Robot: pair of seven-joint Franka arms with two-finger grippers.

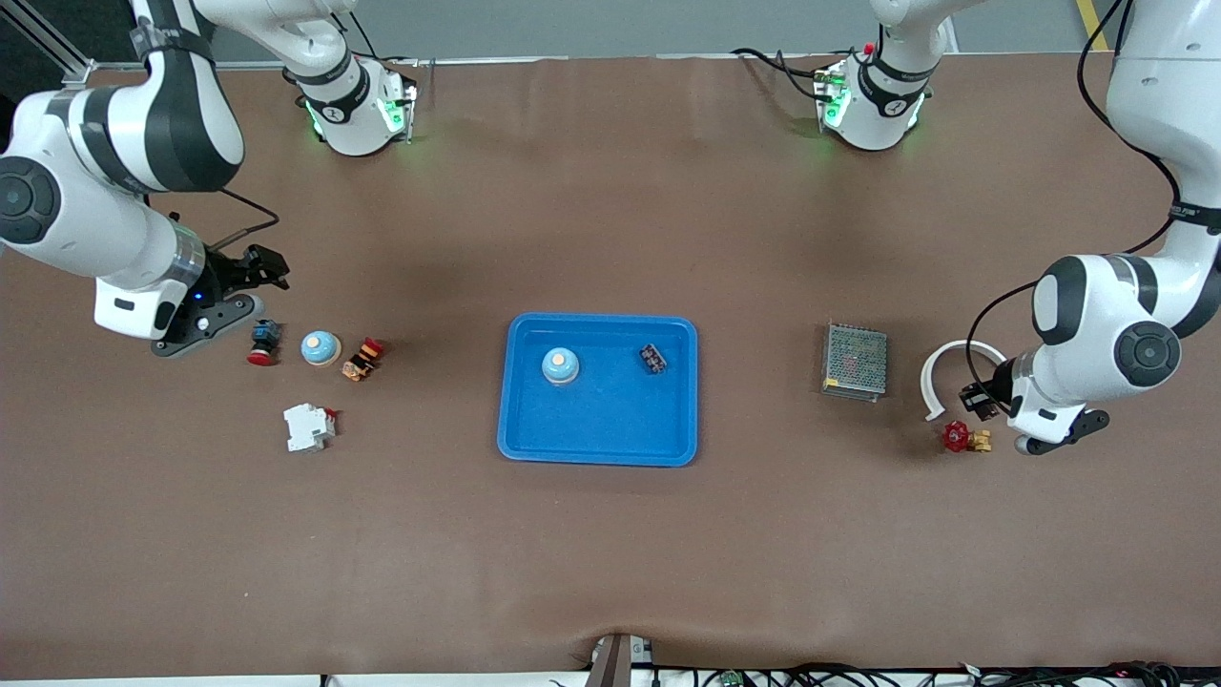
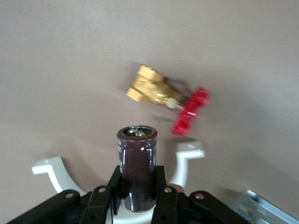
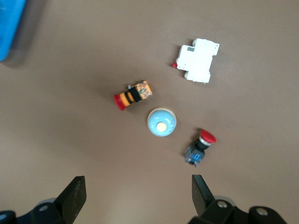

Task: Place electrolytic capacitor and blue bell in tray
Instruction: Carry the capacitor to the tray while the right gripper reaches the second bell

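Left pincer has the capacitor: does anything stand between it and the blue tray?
Yes. The grey metal-mesh box sits on the table between the left pincer, shut on the dark cylindrical electrolytic capacitor, and the bright-blue plastic tray; carrying it over should clear that.

A robotics lab: two arms [image 1: 105, 219] bolted to a brown-matted table [image 1: 610, 553]

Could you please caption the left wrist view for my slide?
Left gripper shut on the dark electrolytic capacitor, above a white curved piece and brass valve.

Glossy dark-sleeved capacitor [image 2: 137, 168], brass-looking valve [image 2: 152, 89], glossy blue plastic tray [image 1: 598, 448], matt brown tabletop [image 1: 610, 553]
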